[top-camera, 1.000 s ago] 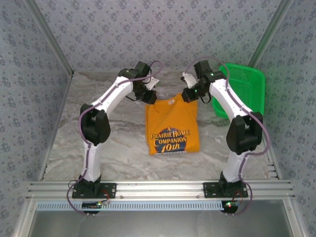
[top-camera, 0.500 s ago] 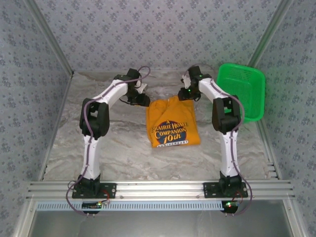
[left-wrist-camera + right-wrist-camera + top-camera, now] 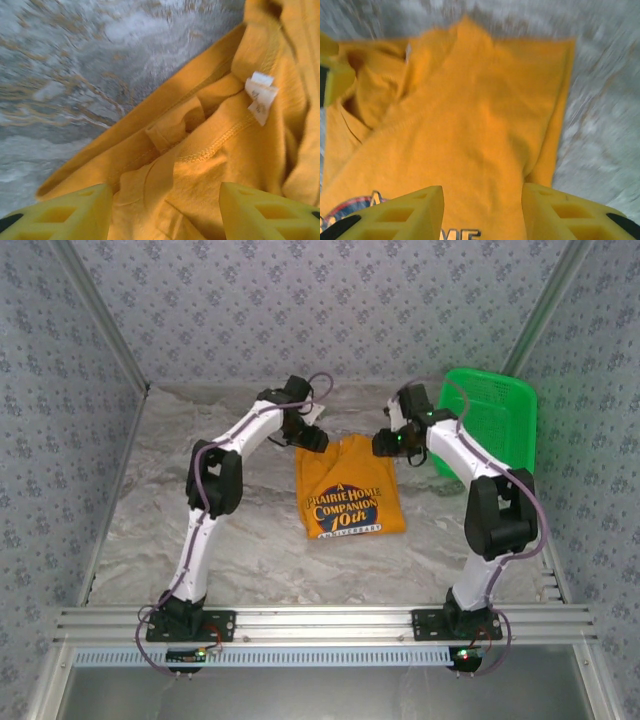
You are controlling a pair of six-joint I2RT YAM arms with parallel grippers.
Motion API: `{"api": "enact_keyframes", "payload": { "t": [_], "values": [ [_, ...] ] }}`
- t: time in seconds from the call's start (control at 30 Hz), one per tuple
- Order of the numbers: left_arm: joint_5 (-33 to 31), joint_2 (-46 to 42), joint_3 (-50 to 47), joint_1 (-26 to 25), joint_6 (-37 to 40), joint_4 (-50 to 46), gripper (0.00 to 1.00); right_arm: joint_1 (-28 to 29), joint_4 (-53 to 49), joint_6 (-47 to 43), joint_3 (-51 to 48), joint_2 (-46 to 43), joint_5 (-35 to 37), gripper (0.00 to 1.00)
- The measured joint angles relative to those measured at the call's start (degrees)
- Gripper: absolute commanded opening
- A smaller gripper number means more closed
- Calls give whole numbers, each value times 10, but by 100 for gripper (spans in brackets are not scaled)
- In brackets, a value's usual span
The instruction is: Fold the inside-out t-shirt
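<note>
Where the marbled grey desk (image 3: 250, 540) spreads out between the patterned walls, two white arms rise from its near edge and bend inward toward each other, the left arm (image 3: 215, 480) and the right arm (image 3: 480, 480) framing the middle of the surface. The orange-yellow t-shirt (image 3: 350, 495) lies there between them, folded into a rough rectangle, with its collar end on the far side. A green mesh basket (image 3: 495, 410) stands at the far right of the desk, partly behind the right arm and apart from the shirt. A dark round print (image 3: 348, 508) with yellow lettering faces up on the shirt's near half.

The left pincer (image 3: 312, 438) is at the shirt's far left corner and the right pincer (image 3: 385, 443) at its far right corner. In each wrist view the yellow fingers stand apart with nothing clamped between them, rumpled cloth lying below the gap. Whether the fingertips touch the cloth cannot be told. A small white label (image 3: 261, 96) sits at the crumpled neckline.
</note>
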Motion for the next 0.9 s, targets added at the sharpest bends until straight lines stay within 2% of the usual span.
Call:
{"api": "enact_keyframes", "payload": {
  "t": [0.07, 0.13, 0.17, 0.23, 0.37, 0.53, 0.7, 0.73, 0.8, 0.83, 0.9],
  "values": [
    [-14, 9, 0, -4, 2, -6, 47, 17, 5, 6, -39, -5, 1, 47],
    [-30, 16, 0, -6, 2, -12, 24, 36, 19, 16, -82, -14, 9, 45],
    [-38, 17, 1, -5, 5, -13, 17, 44, 30, 23, -104, -18, 13, 43],
    [-55, 18, 3, -5, 2, -20, 7, 60, 48, 37, -149, -25, 29, 39],
    [-67, 18, 28, -3, 3, -46, 0, 85, 82, 59, -221, -29, 79, 32],
    [-42, -8, 42, 1, -12, -73, 0, 112, 113, 68, -262, -60, 129, 32],
    [-29, -21, 61, 22, -32, -78, 0, 121, 140, 58, -284, -77, 134, 32],
    [-25, -21, 60, 30, -38, -77, 3, 123, 142, 56, -285, -77, 134, 32],
    [-20, -21, 56, 43, -45, -70, 24, 128, 144, 54, -285, -77, 134, 32],
    [-20, -21, 52, 49, -47, -65, 37, 131, 145, 54, -285, -76, 134, 32],
    [-37, -19, 51, 55, -50, -56, 41, 135, 146, 52, -285, -75, 137, 33]
  ]
}}
